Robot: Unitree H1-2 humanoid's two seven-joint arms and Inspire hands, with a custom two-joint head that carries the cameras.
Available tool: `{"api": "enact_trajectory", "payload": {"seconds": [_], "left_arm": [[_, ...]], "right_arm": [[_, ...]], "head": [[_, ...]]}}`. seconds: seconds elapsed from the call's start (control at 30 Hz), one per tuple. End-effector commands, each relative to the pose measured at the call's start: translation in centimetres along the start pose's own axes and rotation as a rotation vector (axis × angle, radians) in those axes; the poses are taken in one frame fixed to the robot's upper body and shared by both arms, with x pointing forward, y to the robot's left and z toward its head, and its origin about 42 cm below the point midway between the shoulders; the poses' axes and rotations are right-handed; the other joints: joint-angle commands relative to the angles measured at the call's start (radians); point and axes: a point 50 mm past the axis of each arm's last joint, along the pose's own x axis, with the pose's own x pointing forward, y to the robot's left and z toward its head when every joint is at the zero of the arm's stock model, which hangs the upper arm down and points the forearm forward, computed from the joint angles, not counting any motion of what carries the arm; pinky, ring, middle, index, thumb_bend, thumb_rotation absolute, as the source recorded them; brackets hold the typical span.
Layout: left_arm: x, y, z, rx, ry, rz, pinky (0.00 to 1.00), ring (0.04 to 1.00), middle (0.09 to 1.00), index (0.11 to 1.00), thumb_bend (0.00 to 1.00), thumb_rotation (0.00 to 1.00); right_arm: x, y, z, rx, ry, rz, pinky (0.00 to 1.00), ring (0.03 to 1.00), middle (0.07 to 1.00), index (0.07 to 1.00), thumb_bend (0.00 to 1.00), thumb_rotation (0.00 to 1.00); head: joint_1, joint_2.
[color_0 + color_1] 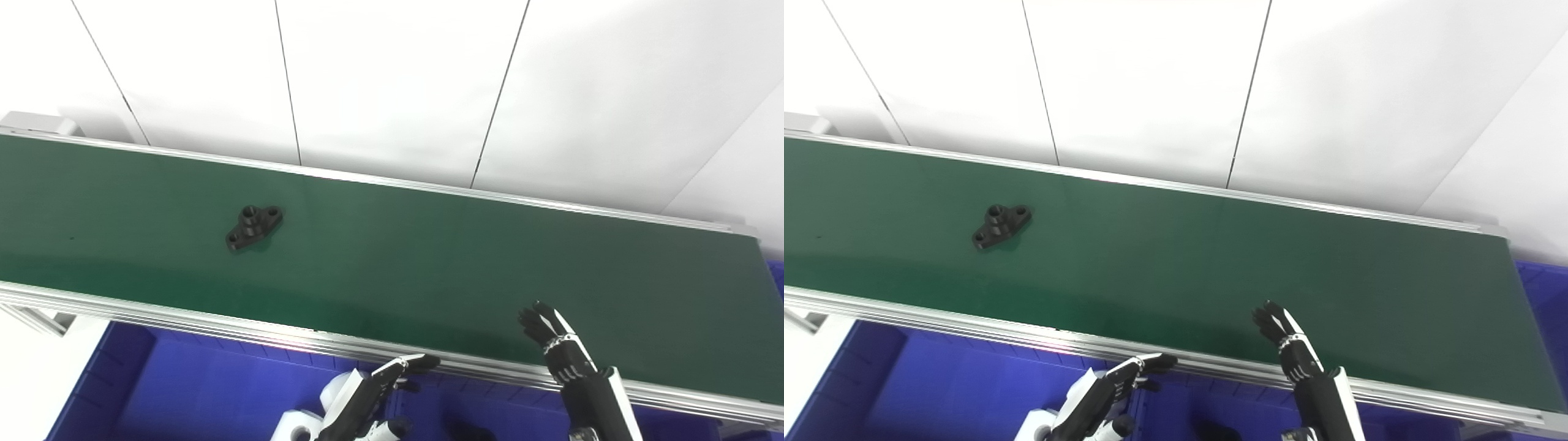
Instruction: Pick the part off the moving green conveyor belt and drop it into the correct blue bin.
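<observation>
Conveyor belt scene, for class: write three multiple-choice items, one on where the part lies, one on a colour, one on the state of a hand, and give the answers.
1. Where does the black part lie?
A. on the belt's left half
B. in a blue bin
C. in the right hand

2. What colour is the belt?
A. red
B. green
C. yellow

3. What is the state of the right hand?
A. shut on the part
B. hidden from view
C. empty, fingers apart, above the belt's near edge

Answers:
1 A: the part sits alone on the belt surface, left of centre and far from both hands.
2 B: the belt is dark green between silver rails.
3 C: the right hand holds nothing. The left hand is empty too, low over the blue bin.
</observation>
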Motion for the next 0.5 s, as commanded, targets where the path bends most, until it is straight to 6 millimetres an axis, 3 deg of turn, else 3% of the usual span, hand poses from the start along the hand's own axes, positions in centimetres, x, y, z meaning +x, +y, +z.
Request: {"api": "enact_trajectory", "payload": {"seconds": [0.0,0.07,0.2,0.47], "left_arm": [[1.2,-1.1,1.3,-0.024,-0.064,0.009,0.72,0.831,0.827,0.785,0.88,0.99],[1.3,-1.1,1.2,-0.024,-0.064,0.008,0.72,0.832,0.827,0.785,0.89,0.99],[1.5,-1.1,1.1,-0.026,-0.067,0.007,0.72,0.833,0.827,0.787,0.89,0.99],[1.5,-1.2,1.1,-0.027,-0.067,0.007,0.72,0.834,0.828,0.789,0.90,0.99]], "right_arm": [[1.7,-0.6,1.6,-0.038,-0.101,0.013,0.90,0.885,0.893,0.946,1.00,0.88],[2.4,-1.2,1.8,-0.058,-0.117,0.023,0.90,0.887,0.894,0.947,1.00,0.88],[3.9,-2.5,1.8,-0.083,-0.144,0.043,0.99,0.945,0.918,0.939,1.00,0.84],[9.0,-5.1,2.8,-0.165,-0.226,0.095,1.00,0.983,0.952,0.955,0.96,0.83]], "head": [[-0.003,0.001],[-0.004,0.000],[-0.003,-0.003],[-0.003,-0.005]]}}
